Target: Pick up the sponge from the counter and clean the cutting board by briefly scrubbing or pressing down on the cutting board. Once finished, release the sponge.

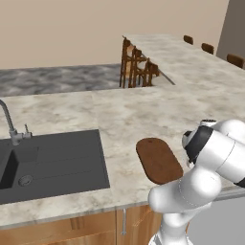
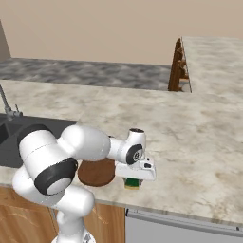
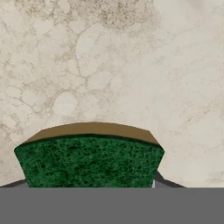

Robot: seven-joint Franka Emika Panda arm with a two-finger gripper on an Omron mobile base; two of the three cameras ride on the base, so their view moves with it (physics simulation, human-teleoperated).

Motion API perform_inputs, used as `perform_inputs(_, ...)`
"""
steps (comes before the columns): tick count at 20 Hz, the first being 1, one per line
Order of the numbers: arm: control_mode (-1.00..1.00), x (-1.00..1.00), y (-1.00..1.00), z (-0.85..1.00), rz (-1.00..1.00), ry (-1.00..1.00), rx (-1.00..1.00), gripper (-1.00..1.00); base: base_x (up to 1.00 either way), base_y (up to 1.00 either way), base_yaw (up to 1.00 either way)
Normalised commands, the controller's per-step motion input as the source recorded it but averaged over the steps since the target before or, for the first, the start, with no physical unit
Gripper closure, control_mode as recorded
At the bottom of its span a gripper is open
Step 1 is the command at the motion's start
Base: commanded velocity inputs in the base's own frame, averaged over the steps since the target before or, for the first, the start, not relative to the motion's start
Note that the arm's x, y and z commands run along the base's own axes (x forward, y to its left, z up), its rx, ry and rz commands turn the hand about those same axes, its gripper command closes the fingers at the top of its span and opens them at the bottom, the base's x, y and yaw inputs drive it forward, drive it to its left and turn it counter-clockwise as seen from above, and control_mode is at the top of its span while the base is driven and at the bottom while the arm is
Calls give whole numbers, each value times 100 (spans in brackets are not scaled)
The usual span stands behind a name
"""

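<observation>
Your gripper (image 2: 133,182): closed on the sponge (image 2: 132,183), green face toward the hand camera, yellow layer beyond. Sponge location: at the counter (image 2: 199,142), near its front edge, just beside the cutting board (image 2: 96,172). Sink (image 1: 52,162): left of board.

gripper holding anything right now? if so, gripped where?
Yes: the gripper is shut on the sponge, fingers on its two opposite sides, green face toward the hand. It sits beside the cutting board, over the counter.
</observation>
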Motion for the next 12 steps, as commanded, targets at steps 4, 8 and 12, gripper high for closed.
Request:
perform_inputs(4,-100,0,-1,-16,0,-2,0,100,0,0,0)
perform_inputs(8,-100,0,0,0,0,0,0,100,0,0,0)
perform_inputs(12,-100,0,0,0,0,0,0,-100,0,0,0)
